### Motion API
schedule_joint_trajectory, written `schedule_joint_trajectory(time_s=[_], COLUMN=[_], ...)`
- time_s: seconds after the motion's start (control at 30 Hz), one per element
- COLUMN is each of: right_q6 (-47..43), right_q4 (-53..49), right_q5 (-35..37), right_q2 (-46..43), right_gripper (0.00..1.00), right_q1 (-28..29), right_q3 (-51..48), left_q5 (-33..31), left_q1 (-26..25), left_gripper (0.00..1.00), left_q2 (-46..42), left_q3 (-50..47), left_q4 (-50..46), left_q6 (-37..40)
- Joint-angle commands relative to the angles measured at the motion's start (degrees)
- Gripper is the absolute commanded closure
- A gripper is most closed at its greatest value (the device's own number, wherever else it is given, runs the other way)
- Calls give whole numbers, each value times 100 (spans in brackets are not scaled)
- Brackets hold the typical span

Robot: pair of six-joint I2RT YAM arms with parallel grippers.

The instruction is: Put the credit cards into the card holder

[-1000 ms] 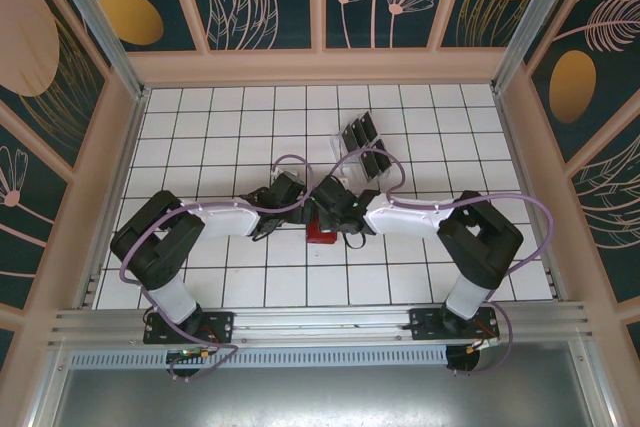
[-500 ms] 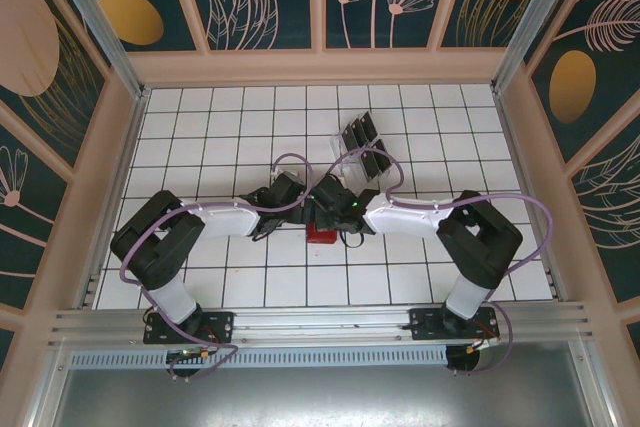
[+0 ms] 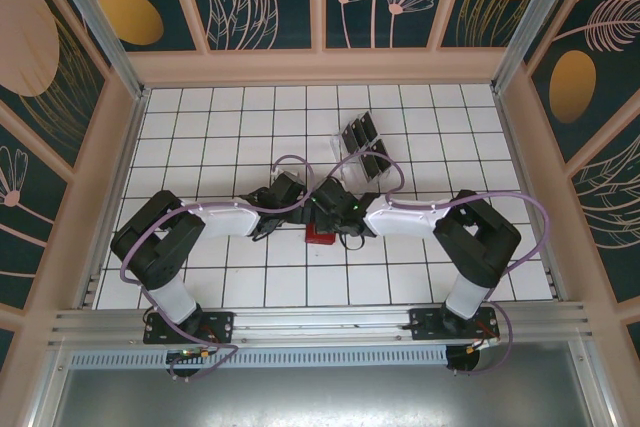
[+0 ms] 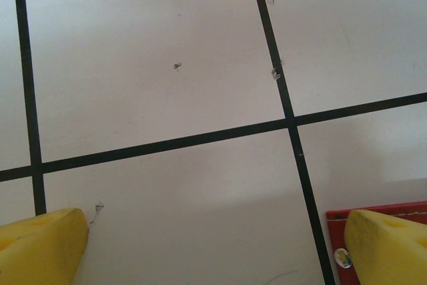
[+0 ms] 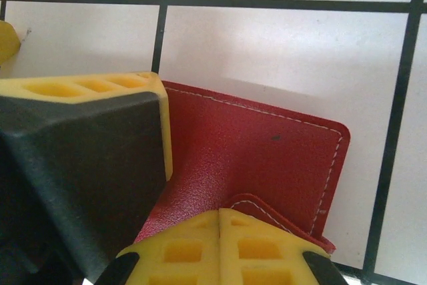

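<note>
Card rack (image 3: pixel 343 147), left arm (image 3: pixel 225 217) and right arm (image 3: pixel 400 217) hem the red wallet (image 3: pixel 320 236); side tiles (image 3: pixel 170 147) lie open.

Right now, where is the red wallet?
In the top view the red wallet lies on the tiled table near its centre, beneath the right gripper, on the near side of the clear rack.

We look down on a white tabletop (image 3: pixel 200 147) ruled into squares by thin black lines. A small flat red stitched wallet (image 3: pixel 320 235) lies on it near the middle. A clear plastic slotted rack (image 3: pixel 362 147) stands farther back, apart from it.
</note>
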Motion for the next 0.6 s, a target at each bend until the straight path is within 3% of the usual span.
schedule_joint_trajectory(time_s=[0.0,0.57], right_q6=[125,623], right_q4=[113,573], right_q5=[-52,-318], right_q2=[74,-133], right_gripper=[100,100], right_q1=[-41,-296], right_q3=[-124,-1139], left_q5=[110,107], left_q1=[13,18], left_gripper=[1,2], left_q2=[257,228], left_q3=[-120,-155], left_q4=[-184,-193], left_q6=[7,-6])
